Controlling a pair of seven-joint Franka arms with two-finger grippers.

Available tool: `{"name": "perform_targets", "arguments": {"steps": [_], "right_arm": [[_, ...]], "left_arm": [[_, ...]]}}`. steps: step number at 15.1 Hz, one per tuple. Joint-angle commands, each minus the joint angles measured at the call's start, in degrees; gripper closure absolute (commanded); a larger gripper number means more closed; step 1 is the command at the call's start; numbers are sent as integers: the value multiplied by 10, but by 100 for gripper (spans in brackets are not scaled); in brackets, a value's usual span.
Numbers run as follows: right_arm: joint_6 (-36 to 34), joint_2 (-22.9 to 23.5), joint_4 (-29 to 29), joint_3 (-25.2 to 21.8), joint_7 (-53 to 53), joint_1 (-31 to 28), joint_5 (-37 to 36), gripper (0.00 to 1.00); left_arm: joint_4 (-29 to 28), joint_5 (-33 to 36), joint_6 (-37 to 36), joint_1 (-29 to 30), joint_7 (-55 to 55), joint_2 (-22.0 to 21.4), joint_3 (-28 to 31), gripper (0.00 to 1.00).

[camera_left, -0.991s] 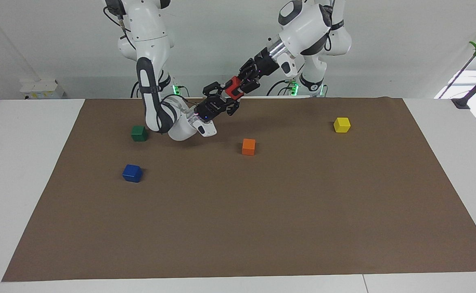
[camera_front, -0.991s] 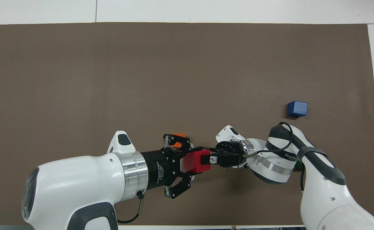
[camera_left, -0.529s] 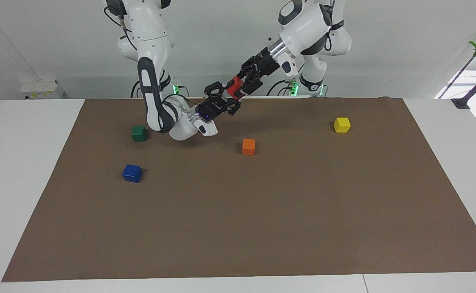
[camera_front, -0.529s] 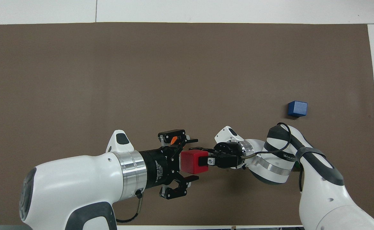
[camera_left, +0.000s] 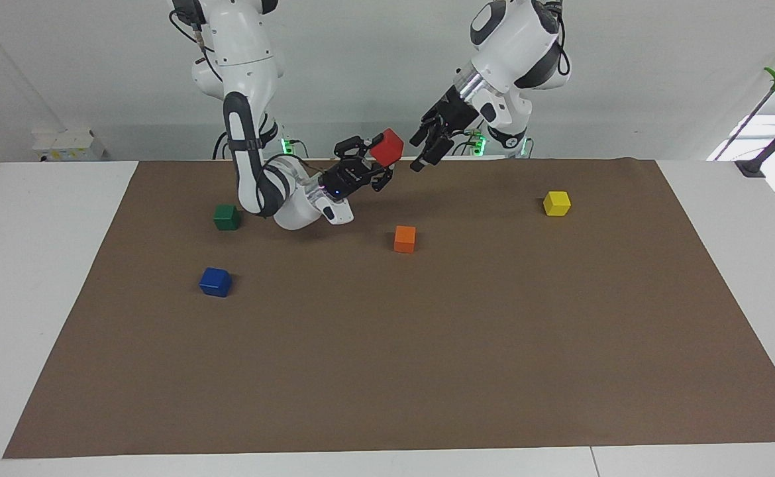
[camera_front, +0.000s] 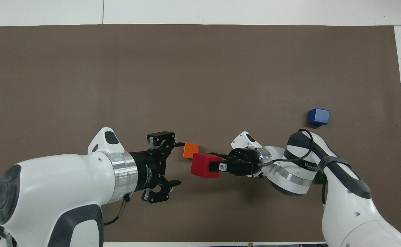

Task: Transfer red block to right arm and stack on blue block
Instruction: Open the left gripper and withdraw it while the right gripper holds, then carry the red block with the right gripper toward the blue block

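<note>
The red block (camera_left: 387, 147) is held up in the air by my right gripper (camera_left: 379, 159), which is shut on it over the middle of the mat. In the overhead view the red block (camera_front: 205, 165) sits at the tip of the right gripper (camera_front: 215, 166), beside the orange cube. My left gripper (camera_left: 416, 154) is open and empty, apart from the red block; it also shows in the overhead view (camera_front: 177, 163). The blue block (camera_left: 215, 282) lies on the mat toward the right arm's end, and shows in the overhead view (camera_front: 319, 116).
An orange cube (camera_left: 405, 239) lies mid-mat under the grippers. A dark green cube (camera_left: 226, 216) sits nearer to the robots than the blue block. A yellow cube (camera_left: 556, 203) lies toward the left arm's end. A brown mat (camera_left: 427, 371) covers the white table.
The left gripper has opened, let go of the red block and drawn back toward its base. The right gripper now holds the block alone.
</note>
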Motion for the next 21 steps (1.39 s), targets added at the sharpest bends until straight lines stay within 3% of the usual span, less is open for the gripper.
{"name": "perform_targets", "arguments": {"steps": [1, 3, 6, 8, 11, 14, 16, 18, 21], "right_arm": [[69, -39, 15, -1, 43, -7, 6, 100], [129, -78, 16, -2, 77, -12, 4, 100], [278, -166, 16, -2, 139, -11, -8, 100], [363, -212, 17, -2, 179, -8, -36, 100], [451, -273, 17, -2, 240, -8, -98, 100], [548, -325, 25, 2, 323, -5, -195, 100], [575, -348, 31, 2, 386, -5, -272, 100], [591, -364, 38, 1, 445, -11, -368, 100], [591, -363, 76, -1, 537, -19, -510, 100]], "left_arm": [[2, 36, -96, 57, 106, -18, 2, 0], [2, 84, -132, 87, 200, -21, 2, 0], [5, 145, -126, 146, 329, -16, 2, 0], [31, 199, -131, 185, 442, 10, 1, 0], [84, 309, -129, 196, 533, 57, 1, 0], [220, 381, -201, 197, 591, 162, 2, 0], [283, 424, -246, 192, 633, 209, 1, 0], [296, 437, -257, 191, 678, 216, 2, 0], [267, 439, -261, 196, 687, 198, 3, 0]]}}
